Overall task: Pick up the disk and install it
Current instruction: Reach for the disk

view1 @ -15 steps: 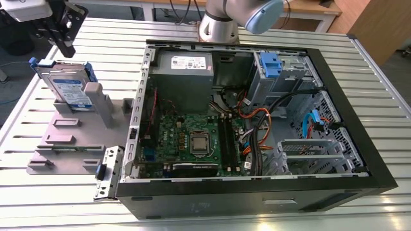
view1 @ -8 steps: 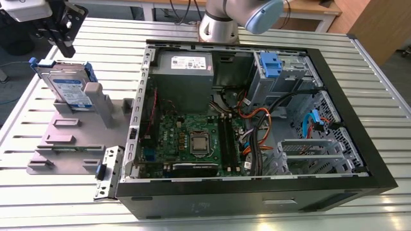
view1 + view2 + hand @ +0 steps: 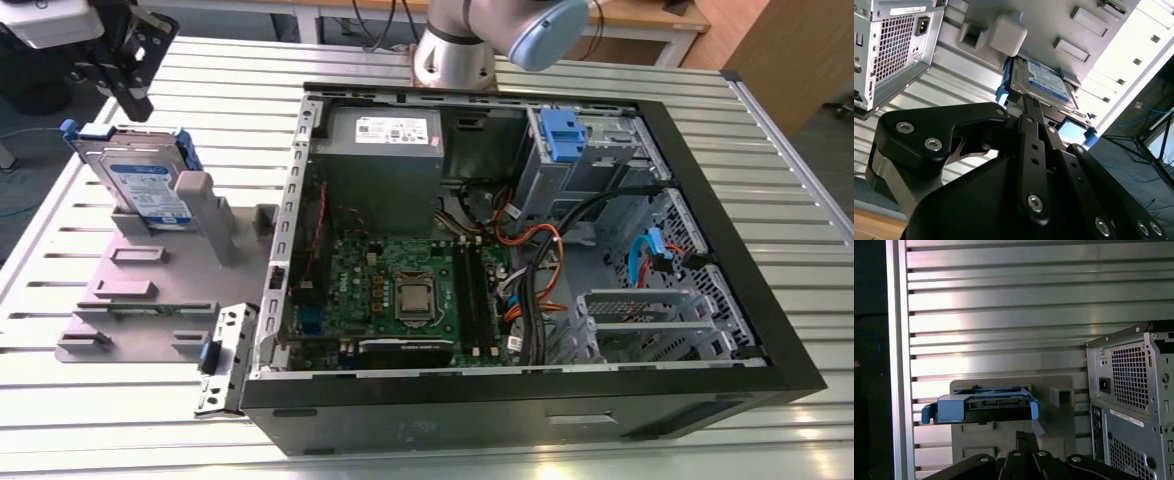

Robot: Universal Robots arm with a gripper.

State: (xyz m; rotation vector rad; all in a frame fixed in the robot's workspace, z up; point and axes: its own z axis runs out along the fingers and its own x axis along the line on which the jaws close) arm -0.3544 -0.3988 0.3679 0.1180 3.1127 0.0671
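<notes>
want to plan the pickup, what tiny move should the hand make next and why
Probably open the hand first. It hangs shut, above and apart from the flat silver metal hard drive with the blue plastic bracket, which stands on edge in the grey slotted holder beside the open black computer case; shut, it could not straddle the drive's upper edge.

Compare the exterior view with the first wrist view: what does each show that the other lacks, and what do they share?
Exterior view: the computer case interior, with motherboard, power supply and cables. First wrist view: the case's vented rear face and the connector edge of the disk. Both: the disk in its blue bracket on the grey holder, the slatted table, the gripper nearby.
</notes>
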